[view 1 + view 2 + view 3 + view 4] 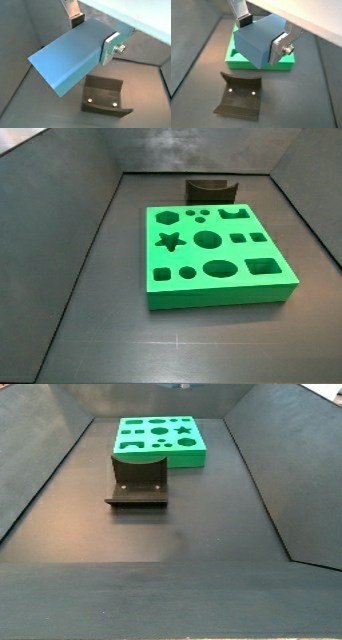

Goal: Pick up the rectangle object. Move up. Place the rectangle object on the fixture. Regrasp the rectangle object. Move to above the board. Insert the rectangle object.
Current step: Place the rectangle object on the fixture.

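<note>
Two cameras beside the enclosure are showing no arm at all, only the board lying flat on the dark grey floor between sloping grey walls, with the fixture standing empty just beside one of its edges. Both wrist views are showing the gripper raised above the floor, its silver fingers pinching the rectangle object between them, the block hanging tilted with the fixture off to one side. Judging from this, the placing step is in hand: lowering slowly, squaring the block's long edge with the curved notch, and letting go only once it is seated should be serving best. The floor around the fixture is looking bare and smooth.
</note>
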